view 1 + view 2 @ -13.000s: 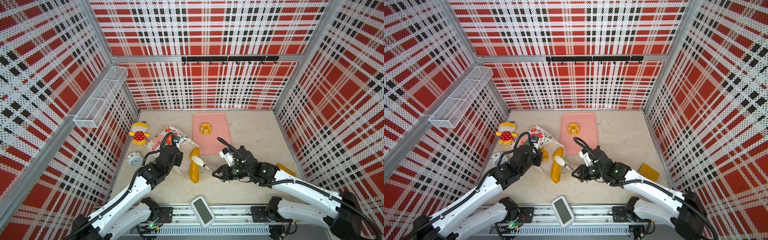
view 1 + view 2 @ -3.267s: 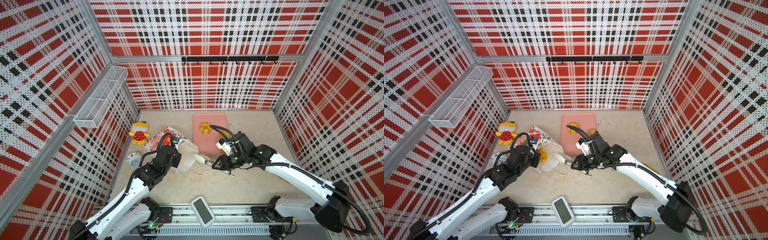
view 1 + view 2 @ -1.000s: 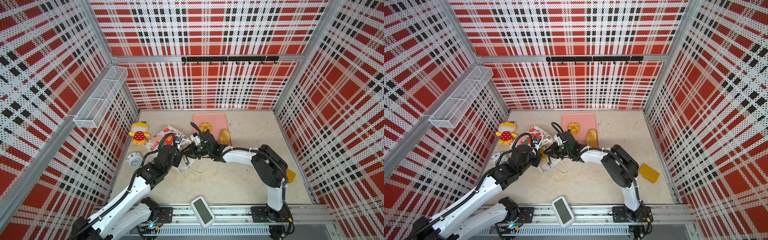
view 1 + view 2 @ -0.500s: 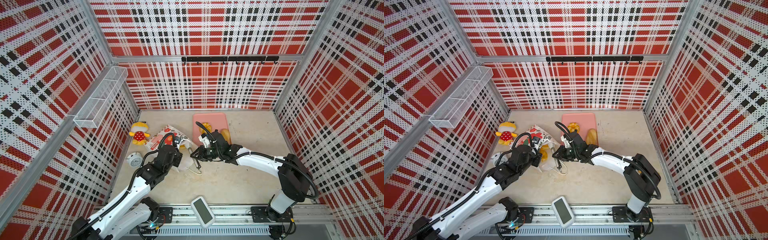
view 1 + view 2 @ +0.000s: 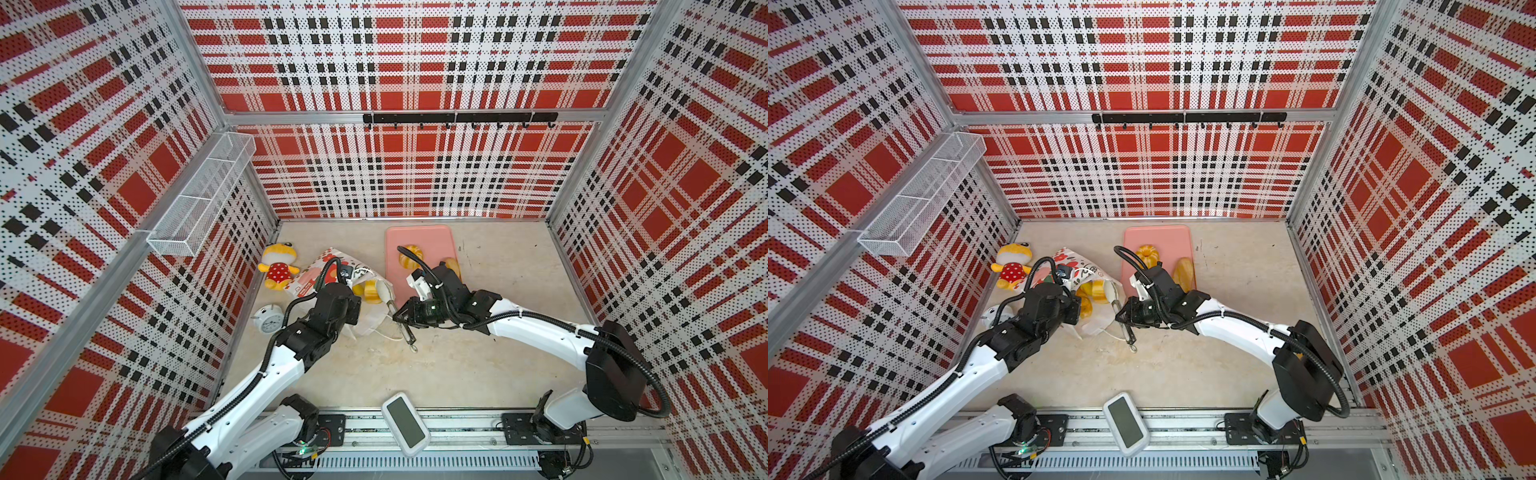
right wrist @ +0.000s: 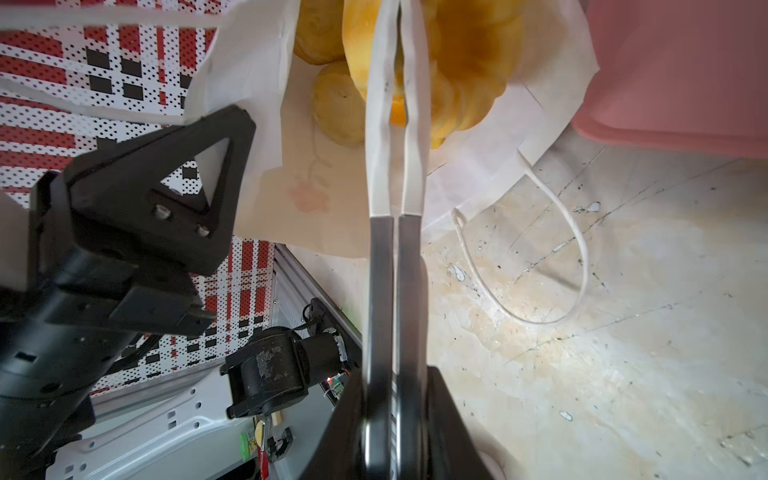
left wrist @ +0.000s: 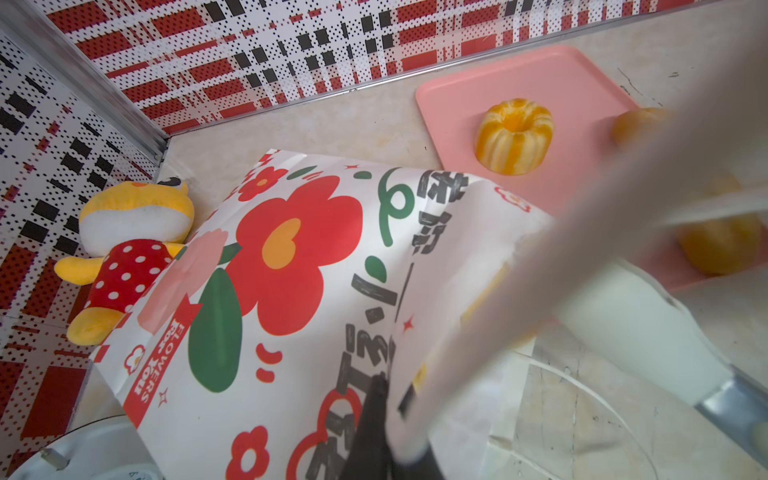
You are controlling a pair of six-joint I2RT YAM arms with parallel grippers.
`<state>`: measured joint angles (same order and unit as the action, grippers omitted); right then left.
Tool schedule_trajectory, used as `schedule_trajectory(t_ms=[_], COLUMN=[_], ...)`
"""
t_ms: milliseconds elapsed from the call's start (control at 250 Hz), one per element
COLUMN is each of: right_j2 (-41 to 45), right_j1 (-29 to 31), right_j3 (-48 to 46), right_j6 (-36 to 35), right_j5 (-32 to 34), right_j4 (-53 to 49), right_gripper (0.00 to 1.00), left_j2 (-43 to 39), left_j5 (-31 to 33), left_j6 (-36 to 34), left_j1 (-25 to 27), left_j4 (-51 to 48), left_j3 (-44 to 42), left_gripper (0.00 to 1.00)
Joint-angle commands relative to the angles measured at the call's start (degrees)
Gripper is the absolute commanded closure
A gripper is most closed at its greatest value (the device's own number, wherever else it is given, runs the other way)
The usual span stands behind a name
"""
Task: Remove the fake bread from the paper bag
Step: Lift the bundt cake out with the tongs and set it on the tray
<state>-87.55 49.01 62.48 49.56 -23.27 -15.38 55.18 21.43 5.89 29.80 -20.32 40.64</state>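
The paper bag [image 5: 328, 270] [image 5: 1073, 264] [image 7: 291, 270] lies on its side at the left, mouth toward the middle. My left gripper [image 5: 356, 300] [image 7: 386, 399] is shut on the bag's upper edge and holds the mouth up. Fake bread [image 5: 371, 291] [image 5: 1096, 289] [image 6: 469, 62] shows inside the mouth. My right gripper [image 5: 401, 313] [image 6: 395, 374] is shut on metal tongs [image 5: 1121, 318] [image 6: 395, 249]. Their white tips are squeezed close over a yellow ring cake at the mouth. Another ring cake [image 5: 410, 254] [image 7: 513, 135] and a loaf [image 5: 453, 266] [image 5: 1183, 268] lie on the pink tray [image 5: 432, 237].
A yellow plush toy [image 5: 277, 270] and an alarm clock [image 5: 268, 319] sit by the left wall. The bag's cord handle [image 6: 582, 266] loops on the floor by the tongs. A wire basket [image 5: 199, 199] hangs on the left wall, and a small screen [image 5: 405, 419] lies at the front edge.
The right arm's elbow has swung out to the right, and the tongs have drawn back slightly from deeper in the bag. The left gripper has kept its hold. Earlier, the loaf went to the tray.
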Motion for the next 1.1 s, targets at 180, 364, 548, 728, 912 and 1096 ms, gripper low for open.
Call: schedule_trajectory(t_ms=[180, 364, 548, 728, 912, 1096], right_j2=[6.6, 12.9, 14.1, 8.6, 1.5, -7.8], right_j1=[0.2, -0.3, -4.1, -10.8, -16.1, -19.9], right_j3=[1.2, 4.2, 7.9, 14.2, 22.4, 30.6], right_j6=[-3.6, -7.9, -13.6, -22.1, -29.0, -34.6], right_j5=[3.3, 8.1, 11.5, 15.3, 17.9, 20.9], right_j4=[-3.6, -13.5, -21.2, -28.7, -33.5, -37.2], right_gripper=[1.0, 1.0, 1.0, 1.0, 1.0, 1.0], left_j2=[6.9, 9.4, 9.4, 6.6, 2.6, -0.1], left_j5=[5.7, 4.0, 1.6, -1.2, -3.7, -6.1], left_j6=[5.0, 4.7, 2.7, 1.6, -0.5, -3.4], left_j1=[-1.8, -3.8, -4.6, -4.7, -4.7, -4.8], left_j4=[1.4, 4.6, 4.7, 3.5, 1.7, 0.0], left_j3=[6.9, 7.9, 6.9, 4.8, 3.4, 3.4], left_gripper=[1.0, 1.0, 1.0, 1.0, 1.0, 1.0])
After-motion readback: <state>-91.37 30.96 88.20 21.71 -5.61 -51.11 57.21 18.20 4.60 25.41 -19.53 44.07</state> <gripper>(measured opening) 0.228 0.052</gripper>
